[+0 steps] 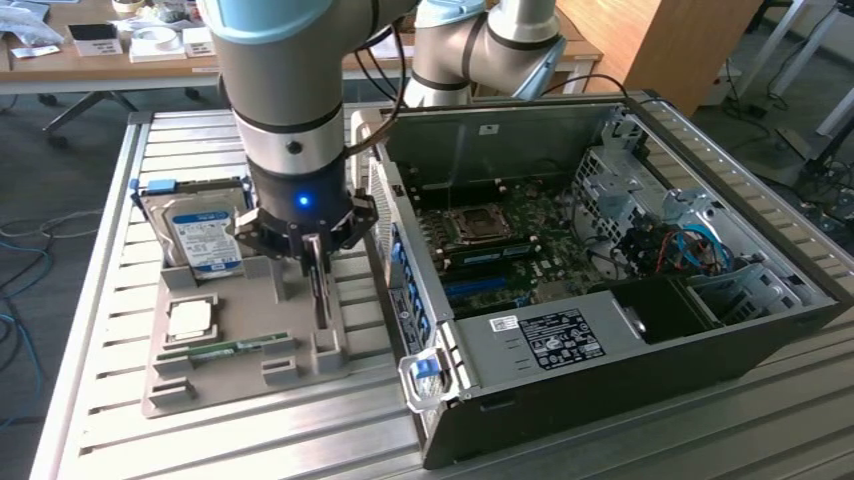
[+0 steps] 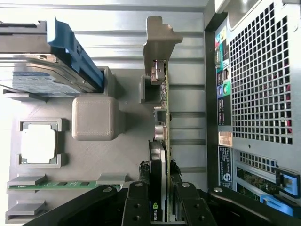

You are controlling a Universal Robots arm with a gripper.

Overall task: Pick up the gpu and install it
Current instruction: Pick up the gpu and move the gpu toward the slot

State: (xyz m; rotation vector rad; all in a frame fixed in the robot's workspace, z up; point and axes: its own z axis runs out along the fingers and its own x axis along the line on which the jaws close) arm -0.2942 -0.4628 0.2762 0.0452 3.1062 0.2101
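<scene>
The gpu (image 1: 320,292) hangs in my gripper just above its slot in the grey holder tray (image 1: 227,375), next to the open computer case (image 1: 627,330). In the wrist view the gpu (image 2: 162,136) runs from its pale metal bracket down to its dark face, between the black fingers (image 2: 136,205). My gripper (image 1: 315,262) hangs straight over the card on the arm. The gripper (image 2: 161,207) has a finger pressed against each side of the card, shut on it. The card's lower edge is already out of the holder.
The tray holds a silver hard drive (image 1: 203,235), a CPU (image 1: 190,320) and a narrow green RAM stick (image 1: 227,349). The case lies on its side with the motherboard (image 1: 514,240) exposed; its rear panel (image 2: 258,84) is close beside the card. A second arm stands behind.
</scene>
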